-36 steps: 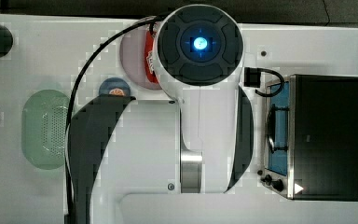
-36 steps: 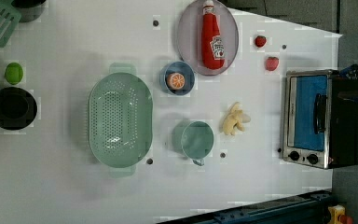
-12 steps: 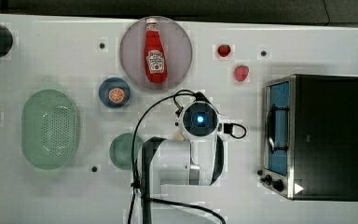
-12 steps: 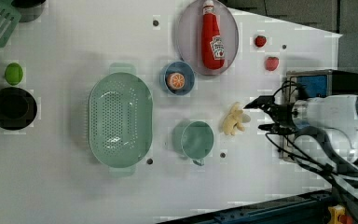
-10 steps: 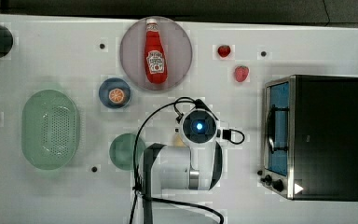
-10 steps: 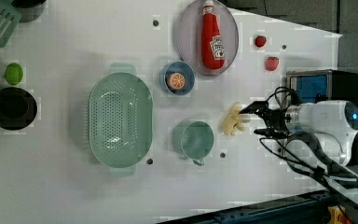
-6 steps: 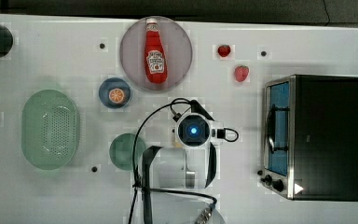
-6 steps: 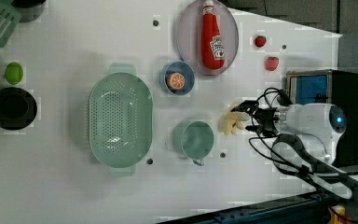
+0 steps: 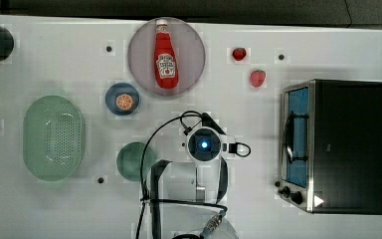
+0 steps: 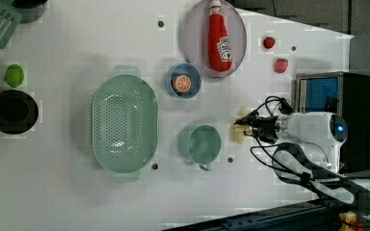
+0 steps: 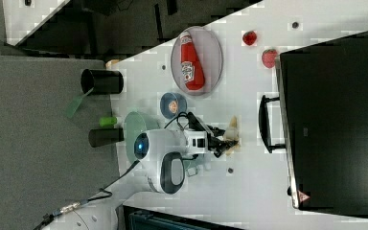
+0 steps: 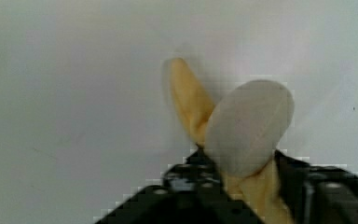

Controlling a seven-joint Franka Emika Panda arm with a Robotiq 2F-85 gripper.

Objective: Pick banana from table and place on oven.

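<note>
Gripper (image 10: pixel 248 126) is down at the banana (image 10: pixel 239 130), fingers narrow and closed around it; wrist view shows the banana (image 12: pixel 191 107) wedged between the black fingers, so judged held. Banana sits low on the counter (image 10: pixel 77 192), not lifted yet. In the left view it lies at 9 o'clock from the oven (image 10: pixel 354 120), near it, and at 3 o'clock from the teal cup (image 10: pixel 204 143).

Risks: peeled banana pieces look splayed and soft, so the grip may catch one piece only and the rest could slip or tear on lift. Swinging over to the oven top, dangling cables (image 10: pixel 270 103) or the banana could clip the oven's front edge.

Writing: ketchup bottle (image 9: pixel 165 55) on the grey plate (image 9: pixel 139 50) has a white label, text unreadable. No other legible brands.
</note>
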